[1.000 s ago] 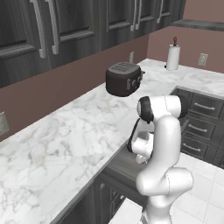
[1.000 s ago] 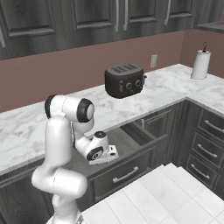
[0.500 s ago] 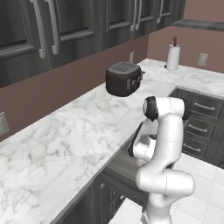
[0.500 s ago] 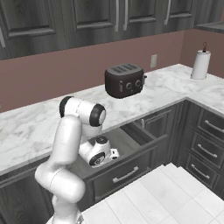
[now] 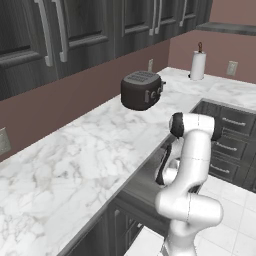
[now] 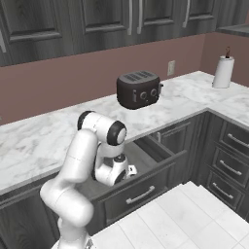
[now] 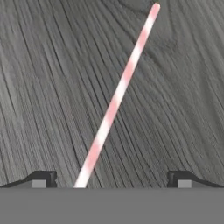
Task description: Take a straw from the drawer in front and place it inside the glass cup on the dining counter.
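The drawer (image 6: 146, 187) stands pulled out under the wall counter, its silver bar handle facing the floor side. My hand (image 6: 115, 171) reaches down into it. In the hand view the straw (image 7: 118, 96), a thin pale stick with faint pink bands, lies flat on the drawer's grey wood-grain floor. It runs from the upper right down between my fingertips, ending left of the middle. My gripper (image 7: 111, 181) is open, close above the floor, with nothing held. The glass cup and the dining counter are out of view.
A dark toaster (image 6: 139, 90) sits on the marble wall counter (image 5: 75, 160). A paper towel roll (image 6: 223, 71) stands at the far corner. Narrow stacked drawers (image 6: 231, 165) line the right side. Dark upper cabinets hang above the counter.
The arm has folded forward and down, so the hand has sunk deeper into the open drawer. The jaws have stayed wide apart.
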Tool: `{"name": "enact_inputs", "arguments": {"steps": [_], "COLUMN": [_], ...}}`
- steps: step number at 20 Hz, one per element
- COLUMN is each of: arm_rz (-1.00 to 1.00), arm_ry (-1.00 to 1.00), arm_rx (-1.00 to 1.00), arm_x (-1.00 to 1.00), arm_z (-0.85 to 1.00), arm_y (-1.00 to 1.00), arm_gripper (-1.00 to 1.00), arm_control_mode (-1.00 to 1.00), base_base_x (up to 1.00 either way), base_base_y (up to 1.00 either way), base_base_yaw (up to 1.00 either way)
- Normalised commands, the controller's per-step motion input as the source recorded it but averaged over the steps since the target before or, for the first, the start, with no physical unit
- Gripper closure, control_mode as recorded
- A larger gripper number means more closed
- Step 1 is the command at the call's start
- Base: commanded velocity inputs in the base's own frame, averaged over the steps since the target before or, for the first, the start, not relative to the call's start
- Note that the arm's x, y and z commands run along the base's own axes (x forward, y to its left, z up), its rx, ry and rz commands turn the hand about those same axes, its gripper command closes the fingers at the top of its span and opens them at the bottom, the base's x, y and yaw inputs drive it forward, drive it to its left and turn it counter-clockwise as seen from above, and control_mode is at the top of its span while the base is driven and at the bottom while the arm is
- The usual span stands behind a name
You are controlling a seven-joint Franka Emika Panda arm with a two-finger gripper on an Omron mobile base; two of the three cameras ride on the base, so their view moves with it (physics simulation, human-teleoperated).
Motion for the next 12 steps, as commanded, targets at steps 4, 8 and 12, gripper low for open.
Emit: {"name": "enact_inputs", "arguments": {"steps": [4,8,12], "arm_rz": [0.0,0.0,0.0], "arm_ry": [0.0,0.0,0.05], "arm_rx": [0.0,0.0,0.0], "arm_x": [0.31,0.31,0.32], "arm_z": [-0.04,-0.29,-0.6], "arm_y": [0.28,0.27,0.19], "arm_gripper": [-1.0,-1.0,-1.0], "arm_control_mode": [-1.0,-1.0,-1.0], "base_base_x": [0.0,0.0,0.0], "base_base_y": [0.0,0.0,0.0], "base_base_yaw": [0.0,0.0,0.0]}}
